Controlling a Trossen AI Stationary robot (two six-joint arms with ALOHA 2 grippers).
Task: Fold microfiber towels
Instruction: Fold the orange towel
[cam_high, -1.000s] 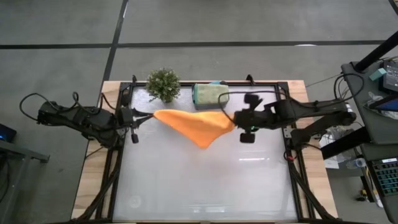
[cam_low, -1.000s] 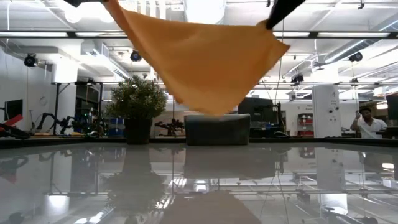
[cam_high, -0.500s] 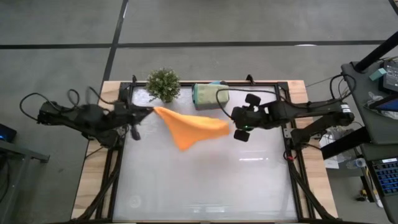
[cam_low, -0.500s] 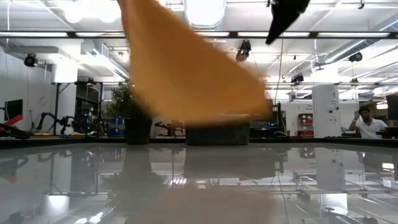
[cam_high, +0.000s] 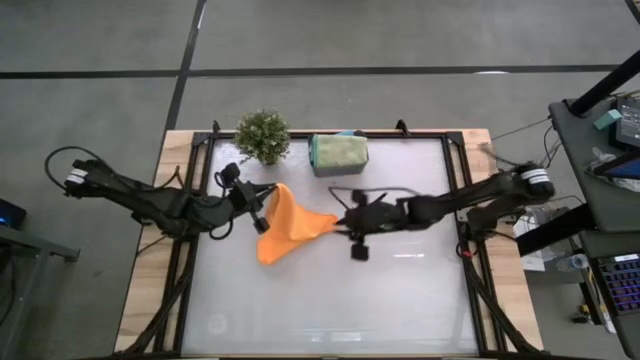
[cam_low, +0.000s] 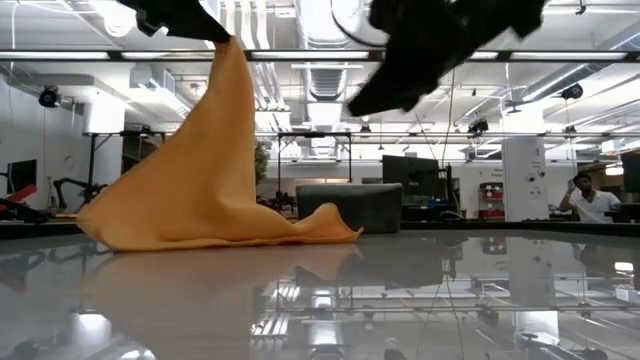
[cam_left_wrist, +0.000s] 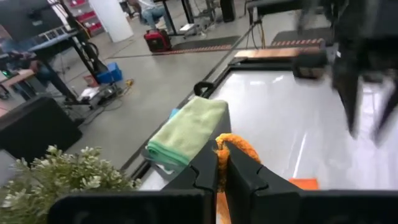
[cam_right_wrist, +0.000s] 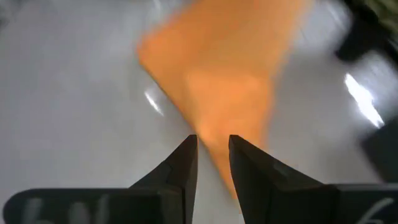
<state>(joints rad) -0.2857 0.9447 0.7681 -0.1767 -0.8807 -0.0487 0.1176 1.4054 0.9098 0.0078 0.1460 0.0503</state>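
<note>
A second ago we had the orange towel (cam_high: 283, 226) stretched in the air between both claws; now only our left claw (cam_high: 262, 197) grips one corner, pinched shut left of centre in the overhead frame. The right claw (cam_high: 345, 222) has let its corner go and sits just beside the cloth's right tip, fingers a little apart with nothing between them. In the level view the towel hangs from the upper left and drapes down onto the bench (cam_high: 400, 300), its lower edge lying flat. We judge this is the laying-out step, with the fold itself not yet begun.

A green towel (cam_high: 339, 152) sits on the grey bin (cam_low: 350, 208) at the top centre of the overhead frame, next to a potted plant (cam_high: 263, 135). The bench top is glossy and reflective. Beyond it is a workshop hall with ceiling lights, and a person (cam_low: 589, 195) stands at the far right.
</note>
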